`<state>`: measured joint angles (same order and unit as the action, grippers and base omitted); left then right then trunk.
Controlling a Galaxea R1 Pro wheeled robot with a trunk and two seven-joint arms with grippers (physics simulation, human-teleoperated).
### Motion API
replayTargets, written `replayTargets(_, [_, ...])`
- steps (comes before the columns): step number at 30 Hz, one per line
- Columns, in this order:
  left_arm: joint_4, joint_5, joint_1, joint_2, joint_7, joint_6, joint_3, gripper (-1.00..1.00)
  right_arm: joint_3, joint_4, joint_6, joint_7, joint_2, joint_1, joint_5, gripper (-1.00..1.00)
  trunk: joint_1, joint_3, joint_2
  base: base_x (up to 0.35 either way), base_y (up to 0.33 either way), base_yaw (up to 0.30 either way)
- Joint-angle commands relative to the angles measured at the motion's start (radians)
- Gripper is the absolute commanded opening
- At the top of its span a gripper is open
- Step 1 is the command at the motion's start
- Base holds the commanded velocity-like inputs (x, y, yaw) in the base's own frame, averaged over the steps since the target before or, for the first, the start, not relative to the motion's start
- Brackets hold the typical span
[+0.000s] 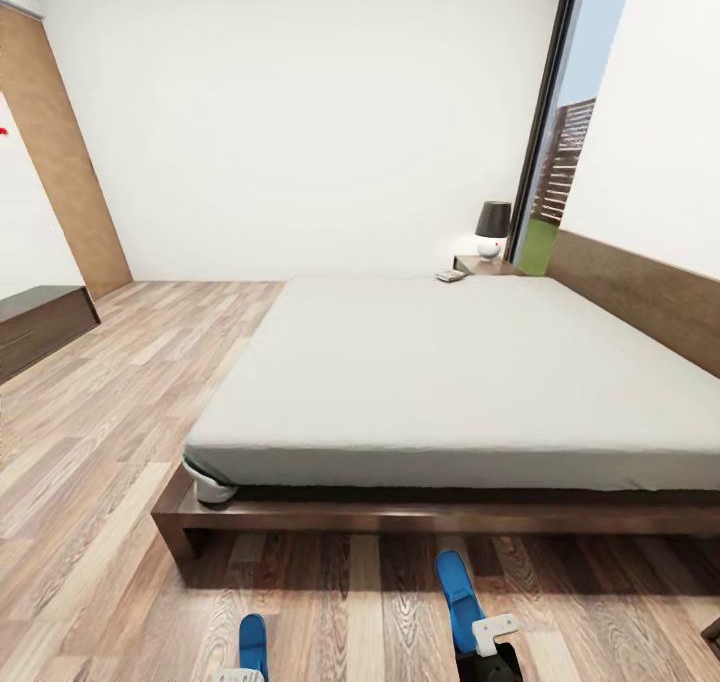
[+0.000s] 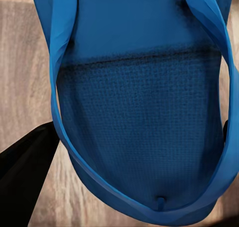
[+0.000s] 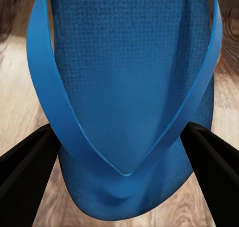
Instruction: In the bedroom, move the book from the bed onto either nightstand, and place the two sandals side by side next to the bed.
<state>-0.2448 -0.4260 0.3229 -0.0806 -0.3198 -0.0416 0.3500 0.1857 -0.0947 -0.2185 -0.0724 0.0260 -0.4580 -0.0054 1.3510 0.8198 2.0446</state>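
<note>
Right gripper (image 3: 122, 152) first: its two dark fingers (image 3: 25, 162) sit either side of a blue sandal (image 3: 124, 87), pressed against the edges at the V of the strap, so it looks clamped on the shoe. In the head view that right sandal (image 1: 455, 587) points heel-first at the bed (image 1: 450, 382), low over the plank floor (image 1: 100, 482), with the right gripper (image 1: 490, 642) at its toe end.

Over to the left gripper (image 2: 124, 137): one dark finger (image 2: 25, 172) is pressed to the other sandal (image 2: 139, 112), with only a sliver of the second at the far edge. I'd call it gripping too. That left sandal (image 1: 254, 644) sits by the frame's bottom edge, heel also toward the bed, well apart from its partner.

Why held so? One shoe per arm, both aimed the same way beside the bed, reads as lining the pair up for setting down together; the gap between them needs closing. Both arms are low and forward, wrists near the floor.

Far side of the bed: a nightstand (image 1: 487, 264) with a lamp (image 1: 492, 228) and a small flat thing (image 1: 451, 275) at its edge, possibly the book, too small to tell.
</note>
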Motion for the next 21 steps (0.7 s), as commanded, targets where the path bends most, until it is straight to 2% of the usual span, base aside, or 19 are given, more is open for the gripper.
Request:
replayTargets(1, [0.001,-0.007,0.001,-0.001,-0.001,-0.004,0.007,-1.0,0.008,0.001,-0.002,-0.006,0.0,-0.001,-0.001,-1.0,0.0,0.001,0.0,0.0,0.0,0.026])
replayTargets(21, [0.001,-0.007,0.001,-0.001,-0.001,-0.004,0.007,-1.0,0.008,0.001,-0.002,-0.006,0.0,-0.001,-0.001,-1.0,0.0,0.001,0.0,0.0,0.0,0.002])
